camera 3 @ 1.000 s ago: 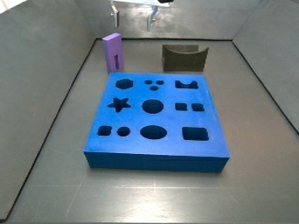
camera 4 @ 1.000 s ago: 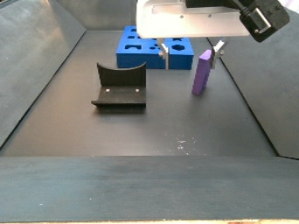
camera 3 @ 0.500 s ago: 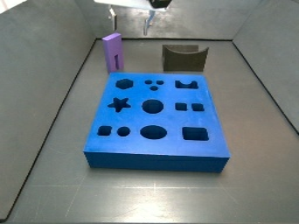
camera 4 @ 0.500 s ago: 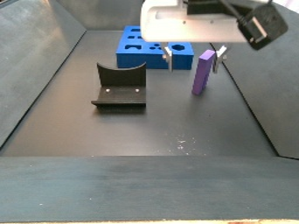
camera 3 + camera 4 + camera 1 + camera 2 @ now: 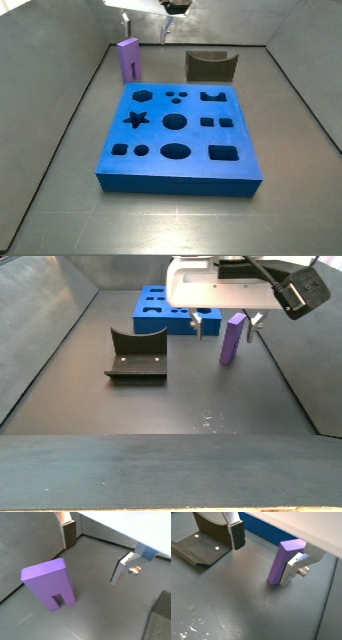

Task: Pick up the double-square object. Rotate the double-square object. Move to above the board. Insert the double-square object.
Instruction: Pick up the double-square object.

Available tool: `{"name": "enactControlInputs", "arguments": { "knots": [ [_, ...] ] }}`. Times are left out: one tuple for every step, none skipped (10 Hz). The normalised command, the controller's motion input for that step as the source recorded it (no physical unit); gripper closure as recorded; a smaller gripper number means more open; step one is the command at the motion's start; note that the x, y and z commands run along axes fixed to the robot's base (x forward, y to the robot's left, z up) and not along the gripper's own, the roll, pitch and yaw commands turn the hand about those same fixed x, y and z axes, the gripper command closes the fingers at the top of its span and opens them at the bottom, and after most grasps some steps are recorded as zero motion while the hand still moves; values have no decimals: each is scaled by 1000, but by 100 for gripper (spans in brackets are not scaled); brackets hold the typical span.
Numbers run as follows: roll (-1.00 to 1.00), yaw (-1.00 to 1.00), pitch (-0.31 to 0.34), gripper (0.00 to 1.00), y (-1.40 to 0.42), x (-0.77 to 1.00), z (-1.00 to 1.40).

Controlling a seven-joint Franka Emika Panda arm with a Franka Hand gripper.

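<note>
Right, quick readout from my end.
Gripper: two flat silver plates w/ dark pads, gripper (image 5: 264,552) spread wide, nothing between the plates; it hangs near the far end of the tray, by the purple block. In a side view (image 5: 225,322) I see it just beyond the block's top.
Double-square object: tall slim light-purple block (image 5: 128,60) standing upright on the grey floor, just beside the left wall and off the board's far-left corner. Groove along its length shows as a slot at the foot in a wrist view (image 5: 51,583).
Contact: one finger (image 5: 295,568) sits right against the block's side in a wrist view (image 5: 282,561); can't tell if touching or just in front.
Board: large thick blue slab w/ dark cut-outs (image 5: 181,140), flat mid-tray; only its left part and near face visible behind the arm in a side view (image 5: 158,306).
Fixture: dark L-shaped bracket on base plate (image 5: 136,356), cut off by frame edge in a wrist view (image 5: 201,542).
Hidden: arm top cropped in both side views.
</note>
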Motion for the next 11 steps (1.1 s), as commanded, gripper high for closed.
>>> {"name": "enactControlInputs", "arguments": {
  "knots": [
    [-17, 0, -9, 0, -3, -114, 0],
    [0, 0, 0, 0, 0, -23, 0],
    [-11, 0, 0, 0, -46, -180, -23],
    [-54, 0, 0, 0, -86, -249, -37],
    [-71, 0, 0, 0, -109, -260, -26],
    [-89, 0, 0, 0, -129, -229, -34],
    [-120, -3, 0, 0, -154, -223, -54],
    [-157, -20, 0, 0, -191, -194, -54],
    [-169, -57, -60, 0, -211, -177, -60],
    [-169, -60, -154, 0, -220, -94, -26],
    [-140, -57, -209, 0, -223, -49, -23]
  ]
}}
